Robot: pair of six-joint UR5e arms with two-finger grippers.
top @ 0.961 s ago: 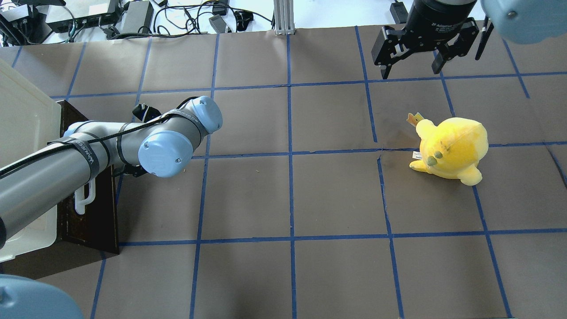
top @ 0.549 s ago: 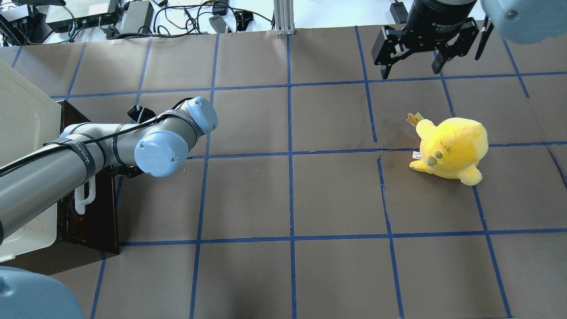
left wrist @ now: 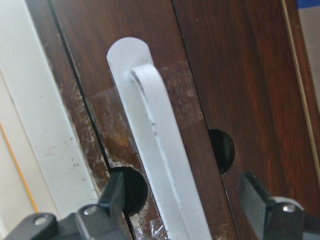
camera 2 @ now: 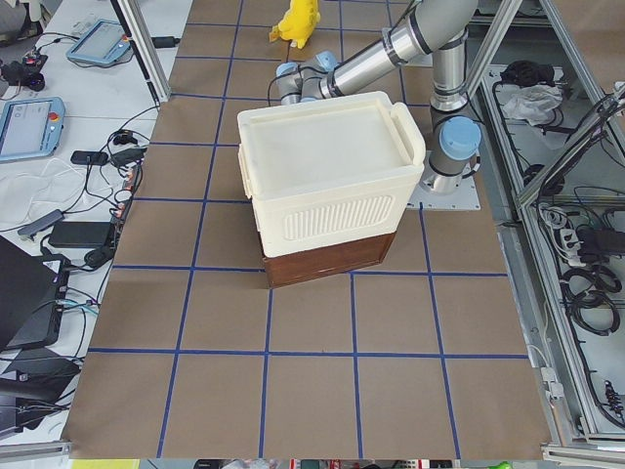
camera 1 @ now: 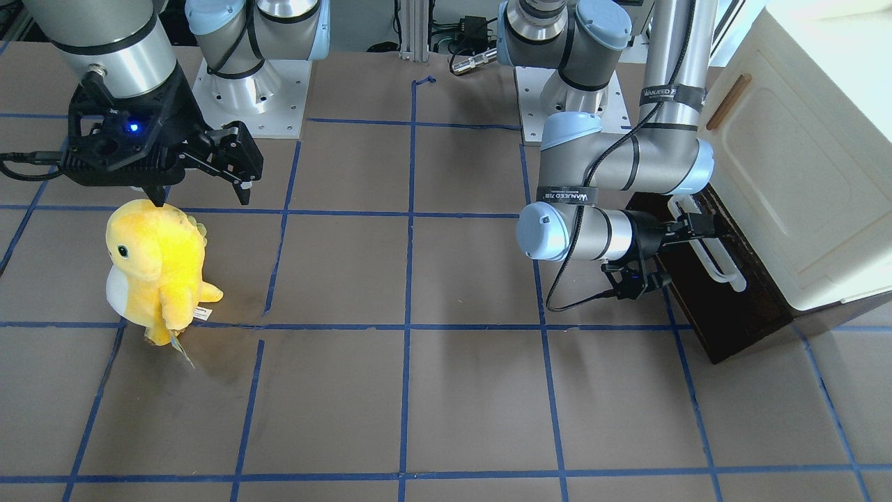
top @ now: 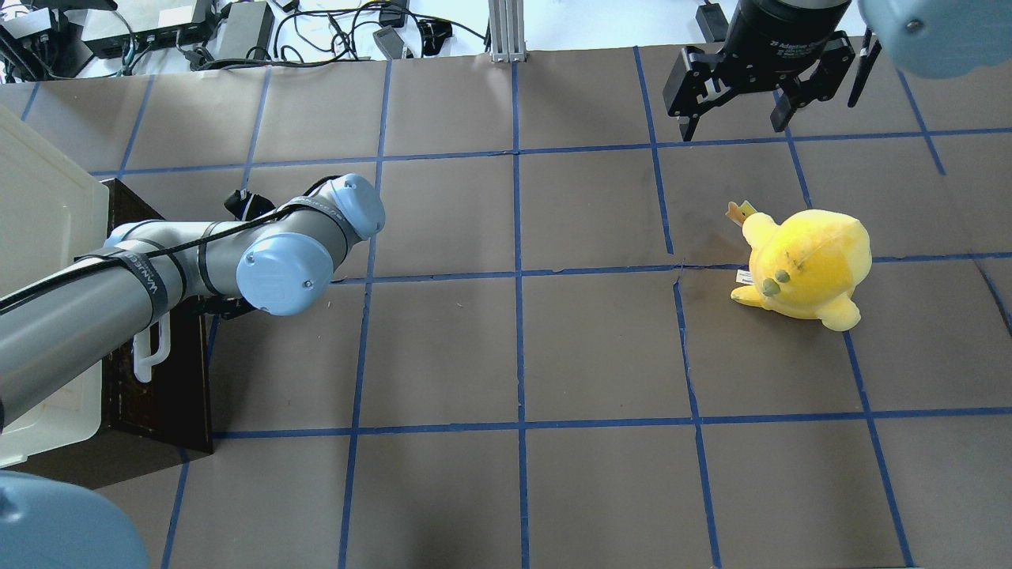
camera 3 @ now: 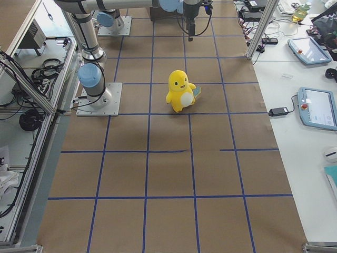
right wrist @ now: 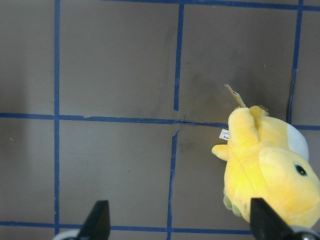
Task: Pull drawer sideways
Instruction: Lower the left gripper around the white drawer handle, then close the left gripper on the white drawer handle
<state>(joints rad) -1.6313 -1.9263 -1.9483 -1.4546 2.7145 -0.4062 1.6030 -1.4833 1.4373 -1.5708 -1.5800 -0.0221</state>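
dark, glossy wood grain on the drawer (left wrist: 210, 75) front, scuffed pale near the seam; smooth white bar handle (left wrist: 160, 150), flat and round-ended. at the foot of the cream plastic cabinet (top: 39, 205), left end of the brown papered table (top: 601, 348). left gripper (left wrist: 182, 200) spread wide, handle between its black fingers (left wrist: 115, 195), no contact visible. right gripper (right wrist: 180, 217) likewise parted, empty, near a fuzzy yellow plush (right wrist: 270, 170).

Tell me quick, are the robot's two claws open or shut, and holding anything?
Left gripper: open, one finger on each side of the white handle of the drawer, not clamped.
Right gripper: open, holding nothing.
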